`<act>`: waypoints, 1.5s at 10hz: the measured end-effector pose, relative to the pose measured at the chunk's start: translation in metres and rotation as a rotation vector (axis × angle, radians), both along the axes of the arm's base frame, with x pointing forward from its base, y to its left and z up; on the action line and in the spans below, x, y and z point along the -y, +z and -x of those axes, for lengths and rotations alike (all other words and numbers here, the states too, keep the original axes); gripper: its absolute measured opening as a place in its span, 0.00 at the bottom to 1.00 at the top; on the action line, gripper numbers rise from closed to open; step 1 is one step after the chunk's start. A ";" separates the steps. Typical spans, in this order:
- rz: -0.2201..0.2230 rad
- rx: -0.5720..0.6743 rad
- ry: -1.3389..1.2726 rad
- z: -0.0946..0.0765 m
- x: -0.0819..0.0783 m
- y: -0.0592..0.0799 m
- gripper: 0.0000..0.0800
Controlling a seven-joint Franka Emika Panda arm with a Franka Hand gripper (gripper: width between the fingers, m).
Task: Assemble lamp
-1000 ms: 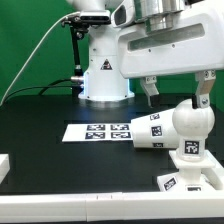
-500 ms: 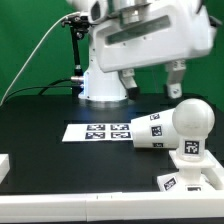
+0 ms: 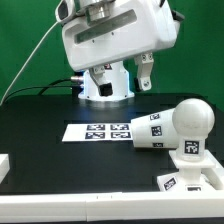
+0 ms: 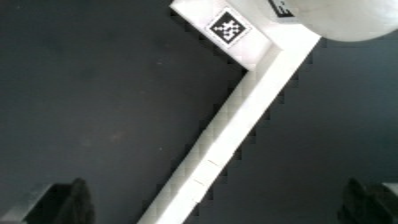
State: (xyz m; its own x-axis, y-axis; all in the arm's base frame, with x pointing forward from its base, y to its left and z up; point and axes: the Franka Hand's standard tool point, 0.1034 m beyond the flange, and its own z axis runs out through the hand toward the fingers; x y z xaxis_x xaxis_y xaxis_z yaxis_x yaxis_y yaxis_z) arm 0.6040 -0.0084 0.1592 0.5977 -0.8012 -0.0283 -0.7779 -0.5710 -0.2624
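Bulb (image 3: 192,119) looks seated on base (image 3: 192,178), so I'd next bring my gripper (image 3: 127,76), wide open and empty, down to the lying shade (image 3: 150,133).

The gripper (image 3: 124,84) hangs at 12 o'clock, its 2 fingers (image 3: 146,72) spread wide with nothing between them, in front of the white pedestal (image 3: 112,95). On the black table (image 3: 40,120) the marker board (image 3: 96,131) lies near centre. At its 3 o'clock the shade (image 3: 150,133) lies on its side, just beside the bulb (image 3: 192,119), which stands upright on the base (image 3: 190,178) at 4 o'clock. A white block (image 3: 3,165) sits at the 8 o'clock edge.
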 end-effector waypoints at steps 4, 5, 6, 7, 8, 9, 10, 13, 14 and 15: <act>-0.152 -0.096 -0.383 0.038 0.000 -0.030 0.87; -0.188 -0.108 -0.461 0.045 -0.001 -0.037 0.87; -0.206 -0.138 -0.542 0.055 -0.006 -0.045 0.87; -0.212 -0.142 -0.568 0.052 -0.006 -0.043 0.87; -0.213 -0.140 -0.565 0.052 -0.005 -0.043 0.87; -0.215 -0.144 -0.553 0.053 -0.002 -0.044 0.87; -0.215 -0.143 -0.552 0.054 -0.002 -0.045 0.87; -0.424 -0.118 -0.554 0.092 0.010 -0.071 0.87; -0.502 -0.141 -0.554 0.104 0.007 -0.079 0.87; -0.546 -0.176 -0.545 0.111 0.004 -0.083 0.87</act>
State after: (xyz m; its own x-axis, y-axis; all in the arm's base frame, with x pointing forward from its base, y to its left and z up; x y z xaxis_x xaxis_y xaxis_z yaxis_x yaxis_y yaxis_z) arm 0.4932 -0.0125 0.0764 0.0752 -0.8252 -0.5598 -0.9671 0.0764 -0.2426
